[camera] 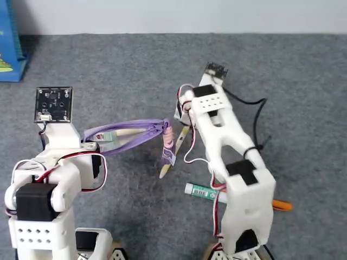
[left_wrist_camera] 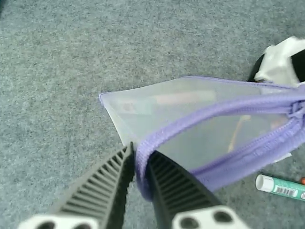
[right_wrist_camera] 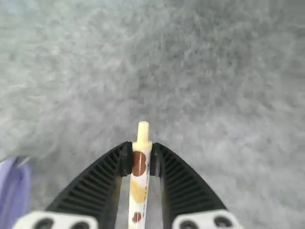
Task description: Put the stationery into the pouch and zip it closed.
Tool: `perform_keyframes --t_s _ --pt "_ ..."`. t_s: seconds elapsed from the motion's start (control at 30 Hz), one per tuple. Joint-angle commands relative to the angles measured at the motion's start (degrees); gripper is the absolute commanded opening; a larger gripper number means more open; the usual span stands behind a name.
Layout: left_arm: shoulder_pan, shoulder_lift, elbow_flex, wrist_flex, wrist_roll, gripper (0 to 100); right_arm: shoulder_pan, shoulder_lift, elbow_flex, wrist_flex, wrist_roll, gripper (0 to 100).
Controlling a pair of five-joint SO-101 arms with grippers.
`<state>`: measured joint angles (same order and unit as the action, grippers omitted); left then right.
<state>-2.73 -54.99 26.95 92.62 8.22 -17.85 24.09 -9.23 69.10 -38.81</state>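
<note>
Loading the pouch [left_wrist_camera: 190,119] looks like the step in hand. Its zip gapes, and a green glue stick [camera: 201,190] lies on the table [camera: 108,70] on the pouch's near side, well apart from it. The left gripper [left_wrist_camera: 138,153] is clamped on the zip's end and seems to hold the pouch off the table, with something pale already inside. At the pouch's other end, the right gripper [right_wrist_camera: 140,149] is closed on a spotted pen [right_wrist_camera: 139,164]. The pen lies lengthwise between the fingers, one end poking just past their tips. It hangs tilted just beside the pouch, outside the mouth as far as I can tell. Next, the pen needs lining up with the zip's gap before those fingers part.
</note>
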Motion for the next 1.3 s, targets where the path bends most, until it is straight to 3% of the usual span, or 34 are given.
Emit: perform_keyframes --t_s 0.0,0.67,0.97,1.27 --pt "0.4 -0.4 -0.1 -1.6 0.6 1 1.5 -11.1 -1.8 4.7 2.3 0.8" --pt "0.4 -0.4 -0.1 -1.6 0.6 1 2.1 -53.3 -1.6 13.3 12.2 0.8" --pt "0.4 -0.4 -0.1 -1.6 0.6 1 -8.8 -67.0 -1.6 11.1 17.7 0.8" --pt "0.4 -0.4 -0.1 -1.6 0.6 1 -11.6 -69.7 -1.6 4.0 19.0 0.8"
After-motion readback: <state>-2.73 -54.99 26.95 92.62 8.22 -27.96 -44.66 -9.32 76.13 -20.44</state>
